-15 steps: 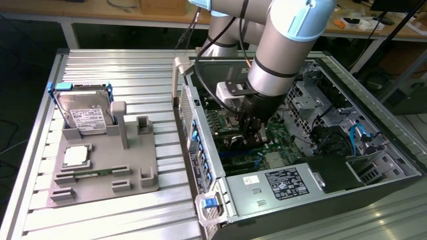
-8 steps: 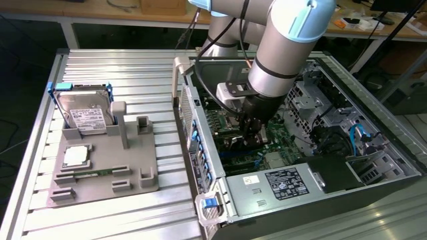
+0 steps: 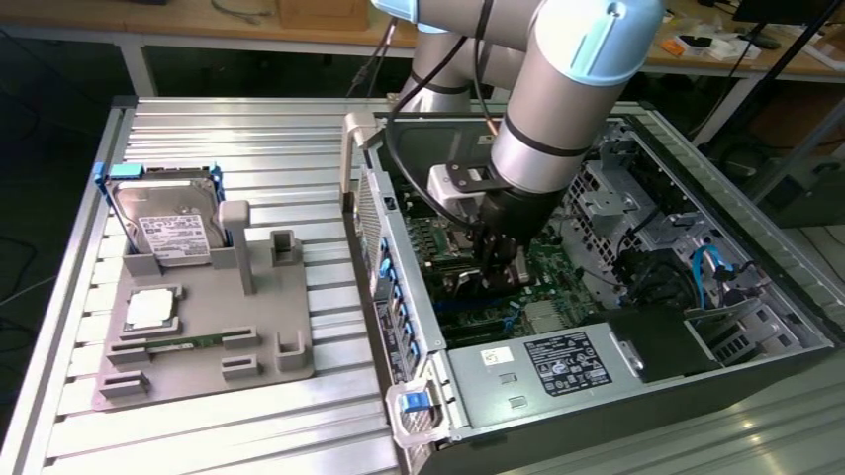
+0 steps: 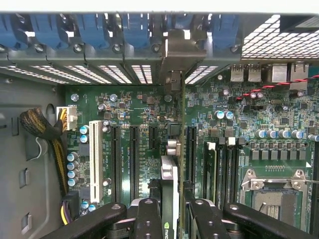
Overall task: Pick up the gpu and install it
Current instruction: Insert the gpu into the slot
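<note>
Pincer (image 4: 172, 221), closed on the gpu (image 4: 168, 189), which stands edge-on inside the open computer case (image 3: 739, 327) over the motherboard (image 4: 134, 107) among its expansion slots: install step, judged to call for a square, straight press into one slot.

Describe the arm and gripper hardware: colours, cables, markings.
Silver-grey cylindrical arm with light-blue joint caps and black seam rings; thin black cables trail beside it. Pale grey box with a black face at the wrist. Matte black gripper, linkage fingers with round silver pins.
</note>
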`<state>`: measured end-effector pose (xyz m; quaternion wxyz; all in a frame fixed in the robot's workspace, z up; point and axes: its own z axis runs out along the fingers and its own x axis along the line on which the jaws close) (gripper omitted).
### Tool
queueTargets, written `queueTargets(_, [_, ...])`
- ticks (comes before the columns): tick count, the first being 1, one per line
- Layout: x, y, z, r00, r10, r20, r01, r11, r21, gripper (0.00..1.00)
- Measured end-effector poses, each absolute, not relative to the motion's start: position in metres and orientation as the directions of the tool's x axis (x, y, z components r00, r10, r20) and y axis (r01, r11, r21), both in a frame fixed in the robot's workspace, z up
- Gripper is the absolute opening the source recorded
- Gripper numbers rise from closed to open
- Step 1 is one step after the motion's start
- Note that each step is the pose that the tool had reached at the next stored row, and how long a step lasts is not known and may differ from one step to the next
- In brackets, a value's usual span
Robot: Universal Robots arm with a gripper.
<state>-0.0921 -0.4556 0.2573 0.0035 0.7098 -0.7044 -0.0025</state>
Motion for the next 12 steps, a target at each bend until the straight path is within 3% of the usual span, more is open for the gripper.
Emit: queueTargets(12, [-0.0921, -0.4556, 0.2538, 0.008, -1.0, 0.001, -1.0, -0.008, 0.009, 0.27])
